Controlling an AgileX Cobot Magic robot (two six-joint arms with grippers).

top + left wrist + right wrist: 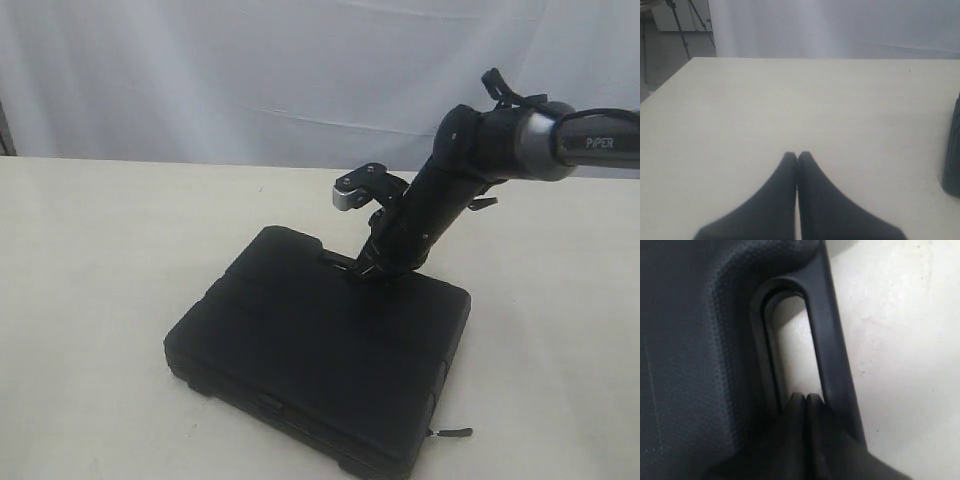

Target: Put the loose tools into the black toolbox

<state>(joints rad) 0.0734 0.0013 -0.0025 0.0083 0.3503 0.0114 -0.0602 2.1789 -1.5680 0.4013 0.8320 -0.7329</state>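
The pale cream surface (90,300) filled most of the exterior view, with a white cloth backdrop (250,70) hanging behind it. On the surface lay the black toolbox (310,360), flat and with its lid closed, set at an angle near the middle, its handle side turned toward the backdrop. The right arm (440,190) came in from the right edge and bent down steeply onto that handle side. In the right wrist view the right claw (806,399) was closed, its two fingers pressed together with nothing between them, the tips sitting at one end of the long handle slot (790,340), just beside the handle bar (832,355); whether they touched the bar could not be told. The left claw (797,156) was also closed tip to tip over bare surface, well apart from the toolbox, whose dark edge showed at the side of that view. A small dark strap (452,433) lay beside the box's near corner.
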